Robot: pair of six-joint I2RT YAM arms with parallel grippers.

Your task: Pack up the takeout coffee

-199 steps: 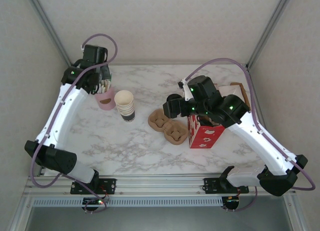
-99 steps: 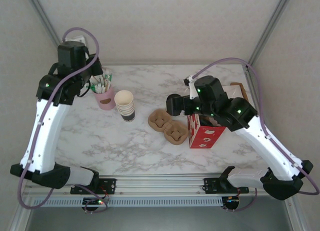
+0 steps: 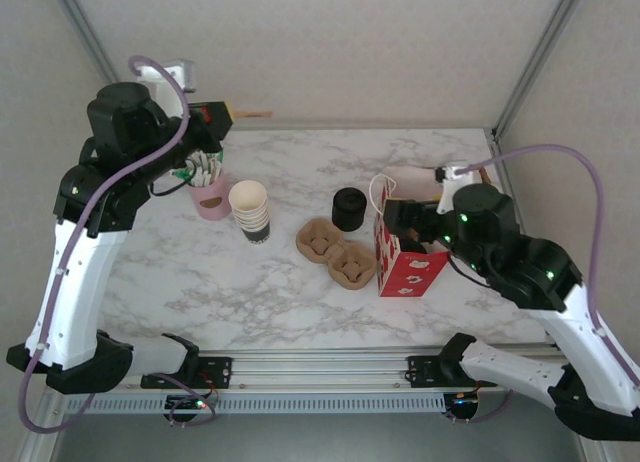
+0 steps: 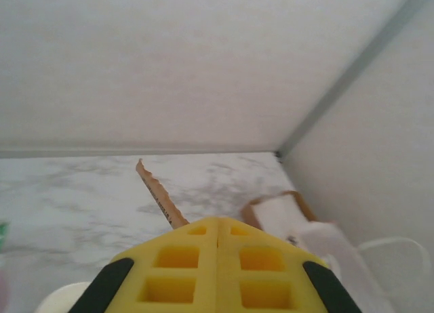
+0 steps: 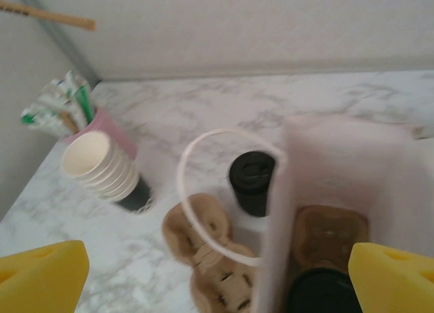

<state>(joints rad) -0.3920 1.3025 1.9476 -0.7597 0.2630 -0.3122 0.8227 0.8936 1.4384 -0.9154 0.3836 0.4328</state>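
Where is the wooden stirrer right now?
In the top external view, the wooden stirrer is pinched in the raised left gripper at the far-left corner, near the pink holder.

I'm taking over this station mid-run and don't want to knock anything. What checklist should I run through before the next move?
1. The left tool shut on the thin wooden stir stick: ok.
2. The right tool open and empty: ok.
3. The red paper bag with a white loop handle upright, mouth open: ok.
4. The black round plastic lid sits inside the bag by a brown cardboard holder; cup seated straight: cannot tell, its body is hidden.
5. Bag mouth free for the left arm: probably not ok, the right tool hangs over it.
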